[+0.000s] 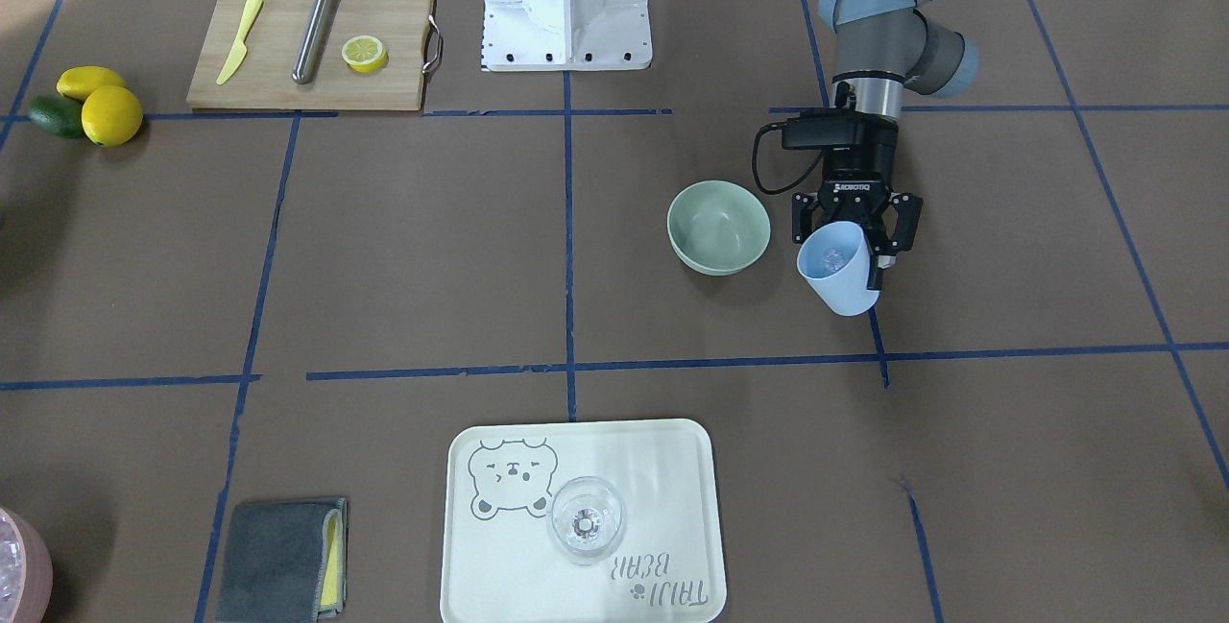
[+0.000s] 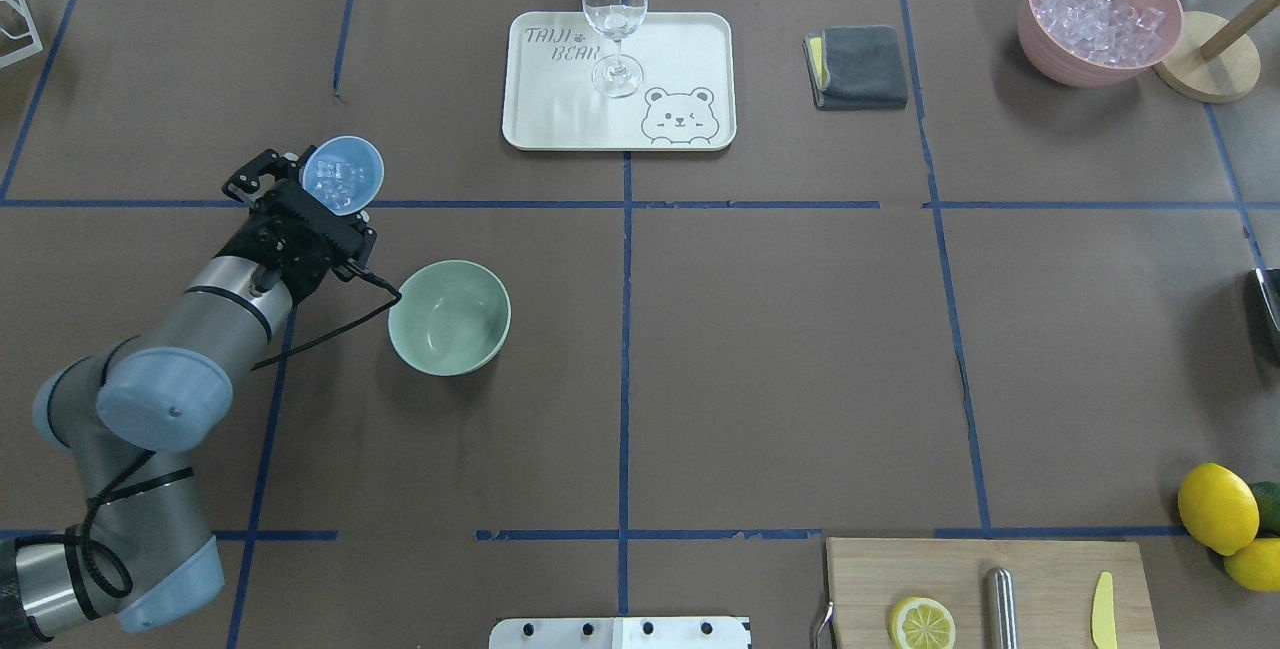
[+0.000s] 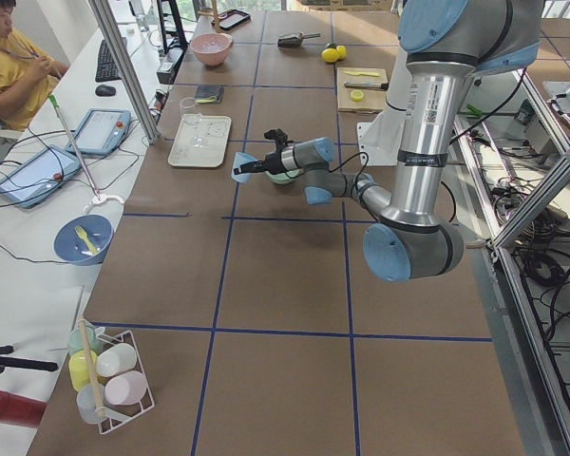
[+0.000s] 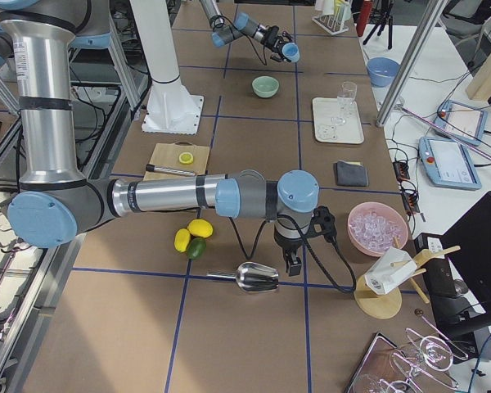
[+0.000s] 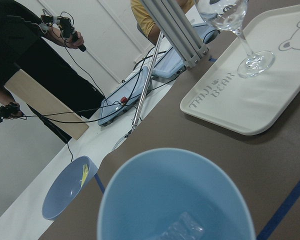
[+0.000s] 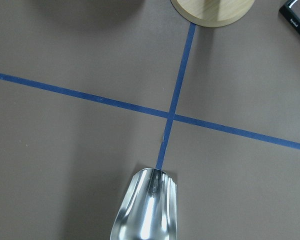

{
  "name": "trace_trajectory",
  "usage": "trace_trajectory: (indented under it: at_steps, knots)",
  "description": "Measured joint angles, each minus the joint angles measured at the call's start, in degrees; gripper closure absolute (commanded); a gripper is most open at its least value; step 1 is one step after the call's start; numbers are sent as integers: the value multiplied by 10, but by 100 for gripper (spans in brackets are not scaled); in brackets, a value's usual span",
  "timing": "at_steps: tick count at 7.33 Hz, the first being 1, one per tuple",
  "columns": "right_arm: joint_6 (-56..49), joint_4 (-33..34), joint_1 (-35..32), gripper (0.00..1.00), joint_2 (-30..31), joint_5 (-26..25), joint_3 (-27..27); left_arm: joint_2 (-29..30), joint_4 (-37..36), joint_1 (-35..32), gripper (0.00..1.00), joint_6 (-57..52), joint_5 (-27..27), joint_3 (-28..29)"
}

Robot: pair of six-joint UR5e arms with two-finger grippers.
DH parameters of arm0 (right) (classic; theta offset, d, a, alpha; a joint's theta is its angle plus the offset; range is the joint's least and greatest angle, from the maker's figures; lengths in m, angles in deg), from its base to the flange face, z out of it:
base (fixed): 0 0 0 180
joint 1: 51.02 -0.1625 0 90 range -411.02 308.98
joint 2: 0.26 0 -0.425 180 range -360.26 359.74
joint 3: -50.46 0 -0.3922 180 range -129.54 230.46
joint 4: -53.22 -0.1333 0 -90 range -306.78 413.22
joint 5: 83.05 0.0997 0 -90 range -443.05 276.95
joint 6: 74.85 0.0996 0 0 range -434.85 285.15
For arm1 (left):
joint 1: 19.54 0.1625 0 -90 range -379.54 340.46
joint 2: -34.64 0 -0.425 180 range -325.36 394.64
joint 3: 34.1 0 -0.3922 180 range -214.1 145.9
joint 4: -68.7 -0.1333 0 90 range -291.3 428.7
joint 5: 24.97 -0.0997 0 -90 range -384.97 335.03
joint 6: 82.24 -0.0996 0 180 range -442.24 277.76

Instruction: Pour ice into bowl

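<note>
**Current step: transport of the cup to the pour position.**

1. The left gripper (image 1: 853, 237) has its jaws closed on the wall of the blue cup (image 1: 838, 270). It holds the cup clear of the table (image 1: 403, 249), and the cup is tilted.
2. The ice (image 2: 338, 179) lies inside the cup. The left wrist view shows at least one clear cube at the bottom, and none has left the cup.
3. The bowl (image 2: 450, 317) stands upright on the table and looks bare inside. In the overhead view it sits at about 5 o'clock from the cup, close by but not beneath it. The pour has therefore not begun.

**Next move (judgement).** Carry the cup toward 5 o'clock until its lip is over the middle of the bowl. Then roll the wrist so that the mouth tips downward. Tip gradually, because loose cubes may bounce off the smooth wall or clear the rim.

**Right arm.** The right gripper (image 4: 292, 264) hangs just above a metal scoop (image 6: 147, 210), well away from the bowl. Its jaws are wide open.
</note>
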Motion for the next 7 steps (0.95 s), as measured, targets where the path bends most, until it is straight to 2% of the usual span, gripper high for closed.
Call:
trace_trajectory:
  at_steps: [4, 7]
  knots:
    - [0, 0, -4, 0, 5, 0, 1, 26, -30, 64, 100, -216, -129, 9]
    - [0, 0, -5, 0, 6, 0, 1, 28, -30, 79, 100, -380, -185, 11]
